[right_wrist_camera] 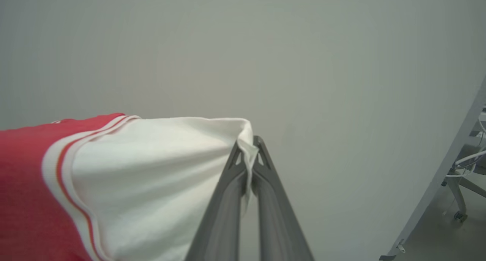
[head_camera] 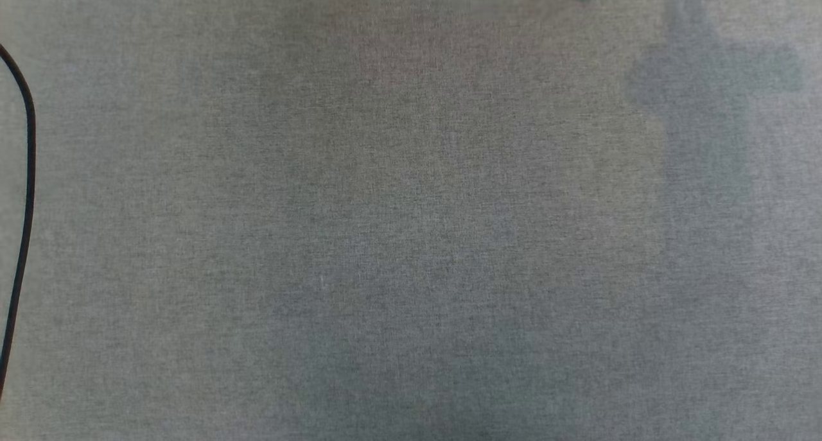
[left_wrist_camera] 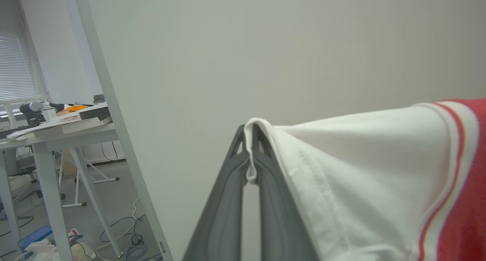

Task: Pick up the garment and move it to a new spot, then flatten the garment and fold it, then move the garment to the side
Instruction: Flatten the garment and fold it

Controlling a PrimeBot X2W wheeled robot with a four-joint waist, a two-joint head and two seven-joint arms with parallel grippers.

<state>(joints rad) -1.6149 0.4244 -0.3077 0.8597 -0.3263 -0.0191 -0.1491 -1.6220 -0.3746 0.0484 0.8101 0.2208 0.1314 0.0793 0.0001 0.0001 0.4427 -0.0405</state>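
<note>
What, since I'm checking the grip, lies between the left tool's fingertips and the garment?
Nothing. In the left wrist view the left tool is shut directly on the garment, pinching the white sleeve's hem.

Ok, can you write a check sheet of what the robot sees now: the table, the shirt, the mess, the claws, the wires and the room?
Surface: grey cloth-covered table top, with a soft shadow at the right.
Job's things: red T-shirt with white sleeves, held up by both sleeves.
Clutter: side desk piled with papers and a bottle.
Grippers: left gripper shut on one white sleeve edge; right gripper shut on the other.
Cables: black cable at the surface's left edge; loose cables on the floor.
Surroundings: plain pale wall; window blind.
</note>
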